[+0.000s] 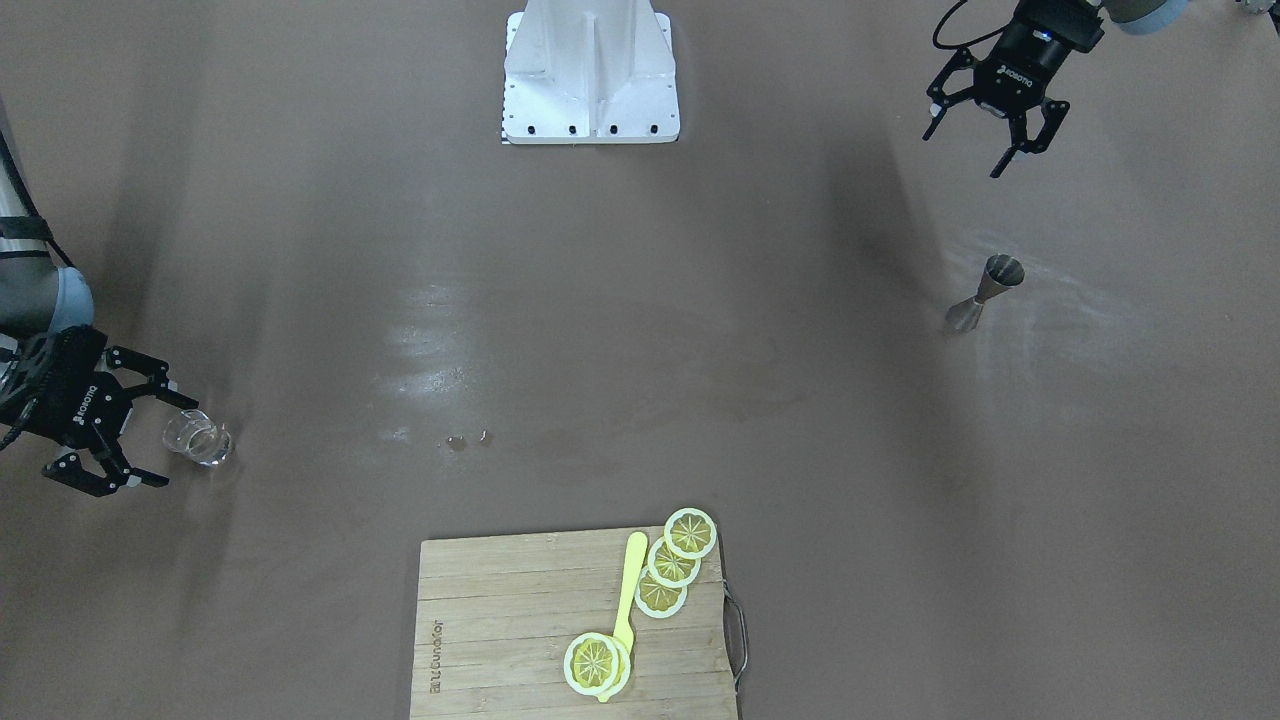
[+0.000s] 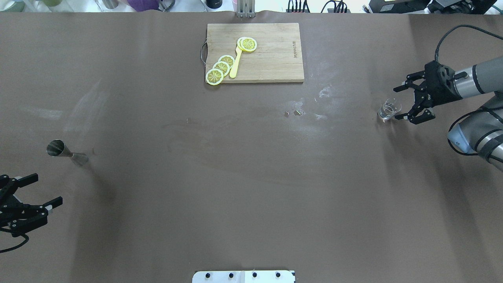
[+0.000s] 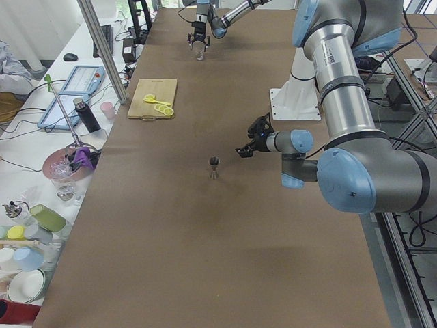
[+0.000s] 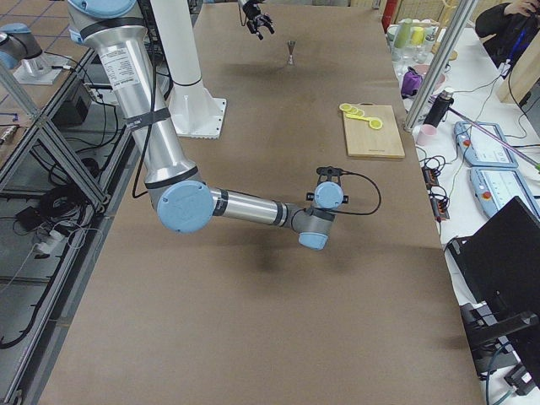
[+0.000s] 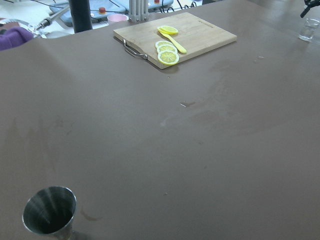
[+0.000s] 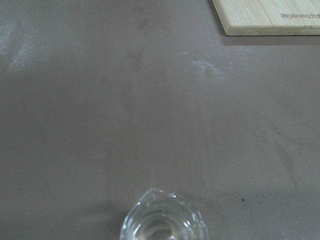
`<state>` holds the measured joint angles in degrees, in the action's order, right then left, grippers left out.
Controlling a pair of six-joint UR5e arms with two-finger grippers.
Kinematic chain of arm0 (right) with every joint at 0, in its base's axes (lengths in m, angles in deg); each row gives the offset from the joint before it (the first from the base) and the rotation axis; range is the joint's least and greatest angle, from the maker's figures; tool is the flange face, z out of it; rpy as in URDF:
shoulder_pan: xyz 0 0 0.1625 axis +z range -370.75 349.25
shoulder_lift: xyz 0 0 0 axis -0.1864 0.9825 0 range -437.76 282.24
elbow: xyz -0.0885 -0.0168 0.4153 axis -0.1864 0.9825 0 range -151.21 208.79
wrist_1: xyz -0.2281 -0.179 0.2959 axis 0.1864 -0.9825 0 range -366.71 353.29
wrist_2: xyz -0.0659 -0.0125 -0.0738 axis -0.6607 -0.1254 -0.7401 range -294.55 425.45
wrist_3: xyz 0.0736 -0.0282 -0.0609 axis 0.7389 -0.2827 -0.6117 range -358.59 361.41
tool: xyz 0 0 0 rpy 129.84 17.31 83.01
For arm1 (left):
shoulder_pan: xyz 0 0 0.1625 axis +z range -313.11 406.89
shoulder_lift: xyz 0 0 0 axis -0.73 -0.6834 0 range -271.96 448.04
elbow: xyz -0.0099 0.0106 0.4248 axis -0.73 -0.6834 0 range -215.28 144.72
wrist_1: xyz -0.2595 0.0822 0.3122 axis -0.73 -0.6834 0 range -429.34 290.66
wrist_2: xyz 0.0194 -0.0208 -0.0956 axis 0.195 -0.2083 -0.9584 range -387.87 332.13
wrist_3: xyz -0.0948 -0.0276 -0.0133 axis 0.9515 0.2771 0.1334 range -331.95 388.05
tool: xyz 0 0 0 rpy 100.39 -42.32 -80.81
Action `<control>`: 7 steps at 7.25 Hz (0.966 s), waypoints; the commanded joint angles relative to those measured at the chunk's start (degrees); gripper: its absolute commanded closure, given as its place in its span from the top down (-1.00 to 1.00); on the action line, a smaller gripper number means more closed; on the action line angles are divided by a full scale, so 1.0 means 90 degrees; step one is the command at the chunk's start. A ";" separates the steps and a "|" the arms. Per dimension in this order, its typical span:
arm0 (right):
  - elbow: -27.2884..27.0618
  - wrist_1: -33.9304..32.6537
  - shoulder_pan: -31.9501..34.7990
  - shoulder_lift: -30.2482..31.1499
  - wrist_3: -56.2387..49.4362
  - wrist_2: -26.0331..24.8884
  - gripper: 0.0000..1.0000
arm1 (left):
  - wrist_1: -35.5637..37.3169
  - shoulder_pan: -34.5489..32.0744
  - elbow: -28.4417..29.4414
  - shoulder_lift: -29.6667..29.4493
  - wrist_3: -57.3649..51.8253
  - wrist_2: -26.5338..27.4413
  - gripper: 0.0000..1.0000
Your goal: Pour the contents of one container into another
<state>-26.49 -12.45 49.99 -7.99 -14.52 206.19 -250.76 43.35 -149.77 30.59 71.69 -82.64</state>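
Note:
The clear glass cup [image 2: 389, 109] stands upright on the brown table at the robot's right, also in the front view [image 1: 198, 438] and low in the right wrist view [image 6: 162, 220]. My right gripper [image 2: 396, 103] is open, its fingertips on either side of the cup's near edge without closing on it. The grey steel jigger [image 2: 67, 152] stands upright at the robot's left, also shown as the jigger [image 1: 985, 293] and the jigger [image 5: 50, 210]. My left gripper [image 2: 49, 189] hangs open and empty, apart from the jigger on the far side of it.
A wooden cutting board [image 2: 275, 59] with lemon slices [image 2: 222, 67] and a yellow utensil lies at the far middle edge. Small drops [image 2: 292, 113] and pale smears mark the table centre. The robot's white base [image 1: 590, 80] sits at the near edge.

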 commanded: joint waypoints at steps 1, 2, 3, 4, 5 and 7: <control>0.0000 0.0003 -0.0087 0.0001 0.0002 -0.0004 0.89 | 0.0012 0.0916 -0.0003 0.0007 0.0276 0.0985 0.99; 0.0010 0.0003 -0.0098 0.0001 0.0012 -0.0004 0.82 | 0.0051 0.1374 0.0016 -0.0022 0.0325 0.1491 0.99; 0.0010 0.0003 -0.0098 0.0001 0.0002 -0.0004 0.80 | 0.0129 0.1843 0.0132 -0.0061 0.0345 0.2405 0.99; 0.0020 0.0003 -0.0107 0.0011 0.0012 -0.0004 0.76 | 0.0120 0.2457 0.0298 -0.0187 0.0355 0.3564 0.99; 0.0029 -0.0007 -0.0117 0.0011 0.0051 -0.0013 0.66 | 0.0129 0.2956 0.0715 -0.0479 0.0529 0.4630 0.99; 0.0029 0.0003 -0.0166 0.0001 0.0139 -0.0013 0.58 | 0.0865 0.3612 0.1002 -0.0570 0.1300 0.5942 0.99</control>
<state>-26.25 -12.45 48.73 -7.91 -13.58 206.12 -247.54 71.93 -142.41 26.08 79.82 -37.49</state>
